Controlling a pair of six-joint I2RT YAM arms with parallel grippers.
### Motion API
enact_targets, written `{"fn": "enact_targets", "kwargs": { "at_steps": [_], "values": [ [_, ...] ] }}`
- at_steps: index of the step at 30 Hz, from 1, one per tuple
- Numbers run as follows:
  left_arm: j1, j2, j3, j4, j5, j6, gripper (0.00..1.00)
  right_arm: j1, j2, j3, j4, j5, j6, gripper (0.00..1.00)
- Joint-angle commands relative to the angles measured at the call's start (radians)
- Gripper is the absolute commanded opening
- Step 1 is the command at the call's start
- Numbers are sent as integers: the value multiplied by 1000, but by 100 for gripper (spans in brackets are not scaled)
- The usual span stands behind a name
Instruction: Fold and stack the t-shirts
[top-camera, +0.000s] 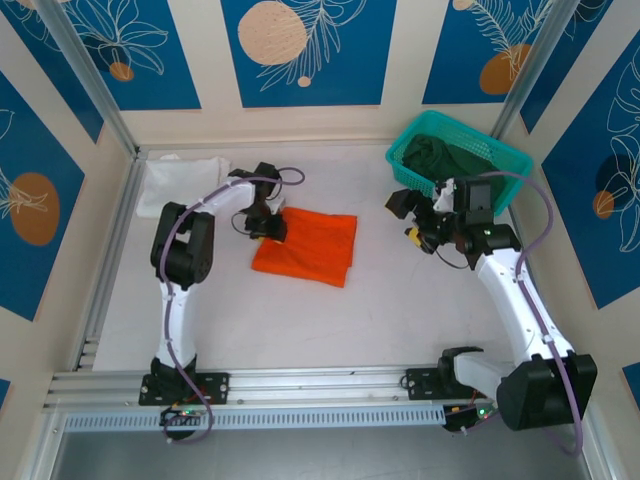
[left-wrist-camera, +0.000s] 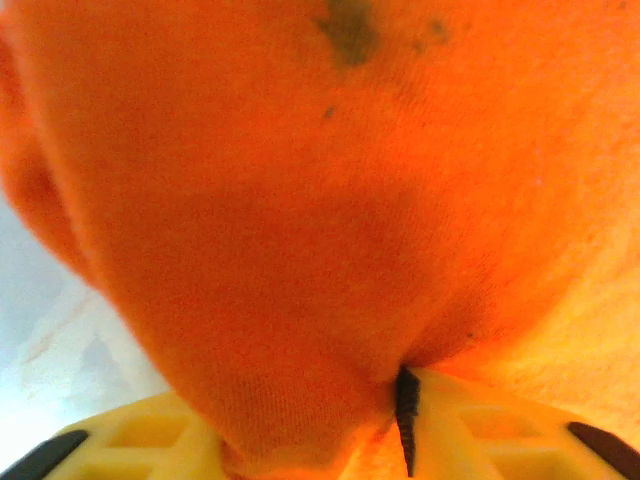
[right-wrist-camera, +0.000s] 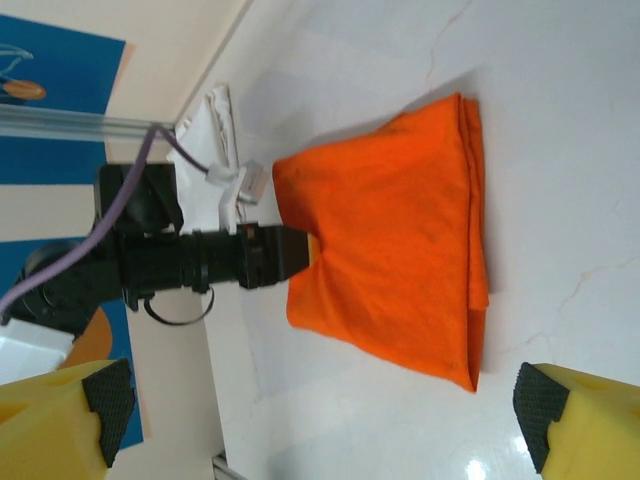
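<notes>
At the far left of the surface (top-camera: 330, 330) we see the white t-shirt (top-camera: 185, 180) lying flat in the back corner. Just to its right the left claw (top-camera: 266, 226) is closing on the left edge of the orange t-shirt (top-camera: 310, 248). In the left wrist view the orange cloth bunches up and lies between the still parted yellow fingers (left-wrist-camera: 140, 440). The orange t-shirt lies folded near the middle of the surface, well apart from the white one, with its layers stacked along the right edge. Further right the right claw (top-camera: 410, 220) hovers over the surface, released and with nothing between its jaws — its black pads (right-wrist-camera: 108, 400) stand far apart. Behind it, in the back right corner, the teal basket (top-camera: 402, 162) holds the dark green t-shirt (top-camera: 440, 155).
</notes>
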Motion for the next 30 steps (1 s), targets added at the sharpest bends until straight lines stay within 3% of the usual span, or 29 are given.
{"fn": "enact_targets", "kwargs": {
  "at_steps": [1,5,8,11,13,25,30],
  "values": [
    [-88,100,35,165,35,-16,30,13,-27,-23,-70,-27,-18,99],
    [-100,125,101,116,-145,-54,14,19,-42,-31,-98,-43,-23,99],
    [-96,163,172,49,-290,-57,14,24,-53,-29,-127,-49,-27,100],
    [-94,188,228,6,-424,-19,0,26,-65,-31,-156,-59,-31,100],
    [-85,209,287,-48,-488,7,0,27,-71,-28,-177,-67,-30,100],
    [24,223,595,-249,-630,260,0,46,-77,-11,-249,-88,-6,100],
    [73,154,620,-241,-642,318,0,63,-42,20,-261,-91,2,99]
  ]
}}
